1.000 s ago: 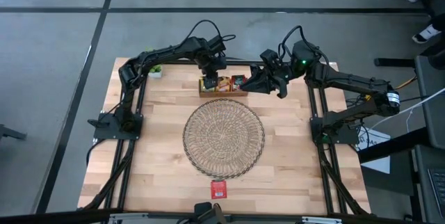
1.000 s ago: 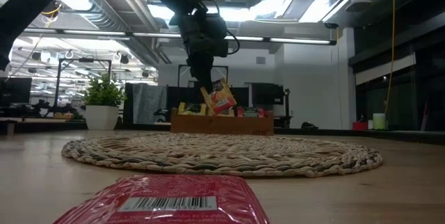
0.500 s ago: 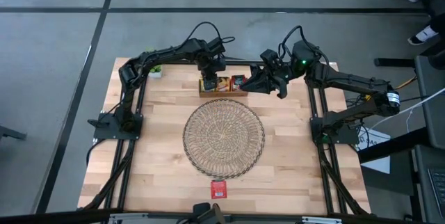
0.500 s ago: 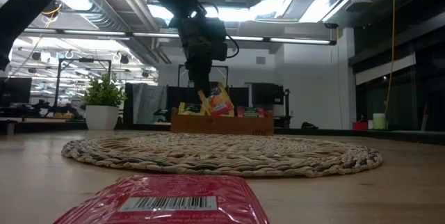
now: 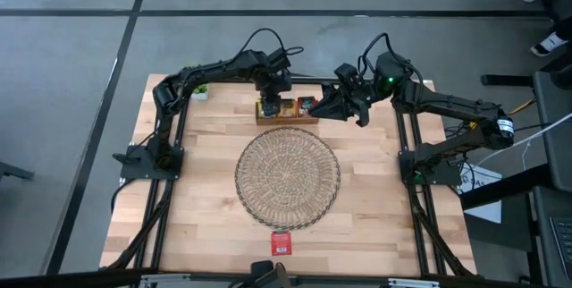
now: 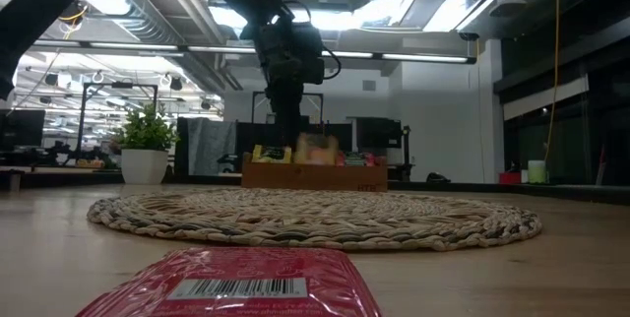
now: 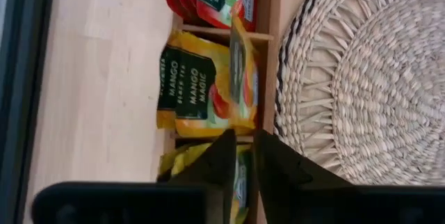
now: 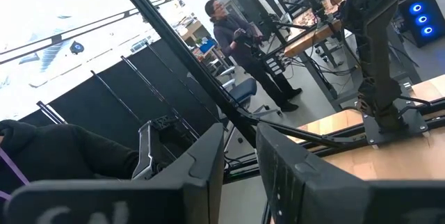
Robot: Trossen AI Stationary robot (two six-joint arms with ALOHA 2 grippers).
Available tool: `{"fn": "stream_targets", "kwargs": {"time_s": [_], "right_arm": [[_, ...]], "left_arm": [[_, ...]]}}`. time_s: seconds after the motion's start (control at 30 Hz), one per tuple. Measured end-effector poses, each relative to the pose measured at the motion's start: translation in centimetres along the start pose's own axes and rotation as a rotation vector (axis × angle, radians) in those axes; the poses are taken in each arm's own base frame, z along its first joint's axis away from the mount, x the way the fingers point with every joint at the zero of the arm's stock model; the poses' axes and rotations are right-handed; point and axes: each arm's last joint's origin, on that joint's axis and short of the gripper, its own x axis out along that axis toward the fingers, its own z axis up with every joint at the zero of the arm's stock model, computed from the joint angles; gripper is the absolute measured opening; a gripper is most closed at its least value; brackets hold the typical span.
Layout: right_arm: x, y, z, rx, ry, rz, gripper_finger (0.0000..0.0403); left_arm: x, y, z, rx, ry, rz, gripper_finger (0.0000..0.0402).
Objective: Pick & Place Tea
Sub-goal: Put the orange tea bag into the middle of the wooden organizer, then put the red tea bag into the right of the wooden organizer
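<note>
Wooden table (image 5: 206, 225) holds a round wicker mat (image 5: 287, 177) and, behind it, a small wooden box (image 5: 287, 119) of tea sachets (image 7: 208, 92) reading "MANGO MAGIC". Left gripper (image 7: 242, 156) hovers over the box, fingers slightly parted, empty. Right gripper (image 8: 240, 151) waits beside the box, fingers apart. One red sachet (image 5: 281, 244) lies at the front edge.

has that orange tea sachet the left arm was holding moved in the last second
Yes. In the low view the orange sachet has dropped from above the wooden box down to its rim, beneath the left pincer, and looks released.
</note>
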Motion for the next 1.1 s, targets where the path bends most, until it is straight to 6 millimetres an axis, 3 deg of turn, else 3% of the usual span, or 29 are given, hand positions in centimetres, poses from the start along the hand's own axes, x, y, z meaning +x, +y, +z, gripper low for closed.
{"fn": "stream_targets", "kwargs": {"time_s": [0.47,0.73,0.87,1.1], "right_arm": [[0.0,0.0,0.0,-0.020,0.002,-0.002,0.0088],[0.0,-0.7,-0.8,0.043,0.071,-0.056,0.0088],[0.3,-0.6,-1.4,0.034,0.105,-0.061,0.0088],[0.8,-0.1,-2.4,-0.022,0.161,-0.045,0.0088]], "left_arm": [[0.0,0.1,0.1,-0.068,-0.015,-0.015,0.0079],[-0.8,-1.9,0.2,-0.101,-0.054,-0.256,0.0077],[-2.4,-3.8,0.7,-0.072,-0.078,-0.243,0.0070],[-7.7,-7.4,0.7,-0.040,-0.167,-0.139,0.0055]]}}
